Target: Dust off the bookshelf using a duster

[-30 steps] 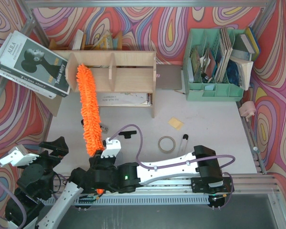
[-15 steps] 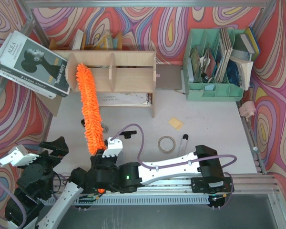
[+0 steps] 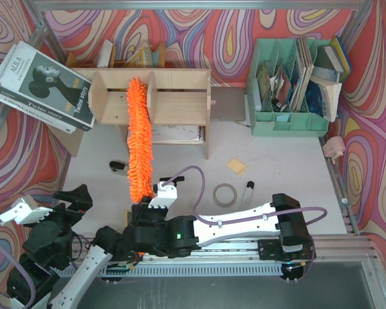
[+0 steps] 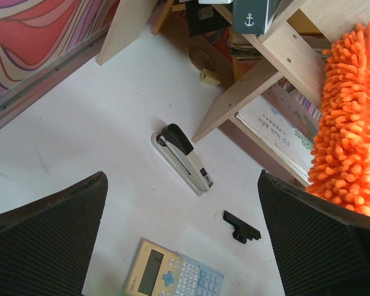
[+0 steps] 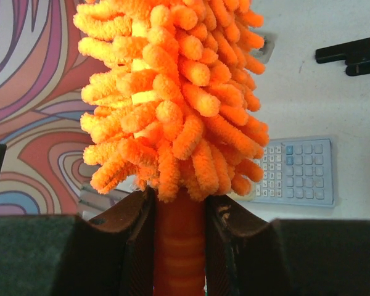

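Observation:
The bookshelf [image 3: 174, 96] is a low plywood unit at the back of the table. The orange fluffy duster [image 3: 139, 138] slants from my right gripper [image 3: 146, 205] up onto it, its tip resting over the shelf top just left of the middle divider. In the right wrist view my right gripper [image 5: 179, 206] is shut on the orange handle below the duster's fluffy head [image 5: 172, 92]. My left gripper [image 3: 74, 199] hangs open at the near left, apart from the duster. In the left wrist view my left gripper [image 4: 182, 185] holds nothing, with the duster [image 4: 348, 123] and a bookshelf panel [image 4: 259, 86] at right.
A stapler [image 4: 182, 159], a calculator [image 4: 172, 277] and a small black part [image 4: 240, 226] lie on the table before the shelf. A mint-green organizer [image 3: 289, 84] stands back right, stacked books [image 3: 42, 87] back left. A tape roll [image 3: 224, 194] and yellow pad [image 3: 238, 167] lie mid-table.
The duster has swept to the right along the shelf top, from the left compartment toward the middle divider. The right arm shifted right with it. The left arm has not moved.

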Robot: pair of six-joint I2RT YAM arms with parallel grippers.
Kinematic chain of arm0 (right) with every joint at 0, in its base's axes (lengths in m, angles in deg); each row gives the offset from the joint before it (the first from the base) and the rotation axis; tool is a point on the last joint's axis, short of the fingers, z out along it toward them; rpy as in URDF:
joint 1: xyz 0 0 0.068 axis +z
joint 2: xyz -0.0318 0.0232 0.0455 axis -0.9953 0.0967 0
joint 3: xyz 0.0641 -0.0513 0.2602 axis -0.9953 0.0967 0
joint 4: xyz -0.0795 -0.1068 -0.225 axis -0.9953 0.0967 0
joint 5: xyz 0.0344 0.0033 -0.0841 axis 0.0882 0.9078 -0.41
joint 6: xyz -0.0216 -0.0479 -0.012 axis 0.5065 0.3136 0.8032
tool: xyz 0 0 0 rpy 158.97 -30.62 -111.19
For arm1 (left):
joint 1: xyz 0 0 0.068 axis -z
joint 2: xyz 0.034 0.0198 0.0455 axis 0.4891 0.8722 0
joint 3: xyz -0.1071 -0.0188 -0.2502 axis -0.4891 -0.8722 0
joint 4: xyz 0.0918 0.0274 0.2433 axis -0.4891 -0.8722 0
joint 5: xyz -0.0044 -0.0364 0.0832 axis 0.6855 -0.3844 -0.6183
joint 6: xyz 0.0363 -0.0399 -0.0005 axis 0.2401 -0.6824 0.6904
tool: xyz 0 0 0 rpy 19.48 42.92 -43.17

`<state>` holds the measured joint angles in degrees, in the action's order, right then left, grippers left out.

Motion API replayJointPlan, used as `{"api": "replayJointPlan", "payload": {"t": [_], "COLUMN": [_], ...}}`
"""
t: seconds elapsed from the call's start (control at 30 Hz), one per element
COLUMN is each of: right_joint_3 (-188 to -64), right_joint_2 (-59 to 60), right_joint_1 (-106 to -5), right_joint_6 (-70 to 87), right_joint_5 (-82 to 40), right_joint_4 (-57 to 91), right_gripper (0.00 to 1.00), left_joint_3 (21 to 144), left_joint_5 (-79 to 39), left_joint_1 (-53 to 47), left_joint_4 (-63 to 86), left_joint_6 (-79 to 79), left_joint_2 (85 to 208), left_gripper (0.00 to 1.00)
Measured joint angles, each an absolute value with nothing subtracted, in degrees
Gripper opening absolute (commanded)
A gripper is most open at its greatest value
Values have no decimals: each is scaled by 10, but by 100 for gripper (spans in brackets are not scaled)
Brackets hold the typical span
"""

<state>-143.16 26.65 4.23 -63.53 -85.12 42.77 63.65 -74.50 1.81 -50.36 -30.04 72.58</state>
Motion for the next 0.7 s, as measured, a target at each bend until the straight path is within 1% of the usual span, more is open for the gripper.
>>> {"api": "replayJointPlan", "payload": {"t": [0.27,0.7], "right_joint_3": [-1441,-1443], "right_joint_2": [296,312], "right_joint_1": [25,18], "right_joint_6": [-554,-457], "right_joint_5": [-778,-727], "right_joint_4": [349,248], "right_gripper": [0,0], "left_joint_3": [636,636], "left_joint_5": [-748,-749], "left_joint_1": [19,19], "left_joint_4": [-504,-508], "left_joint_6": [-301,-302], "left_joint_2": [726,726], "left_gripper": [98,98]}}
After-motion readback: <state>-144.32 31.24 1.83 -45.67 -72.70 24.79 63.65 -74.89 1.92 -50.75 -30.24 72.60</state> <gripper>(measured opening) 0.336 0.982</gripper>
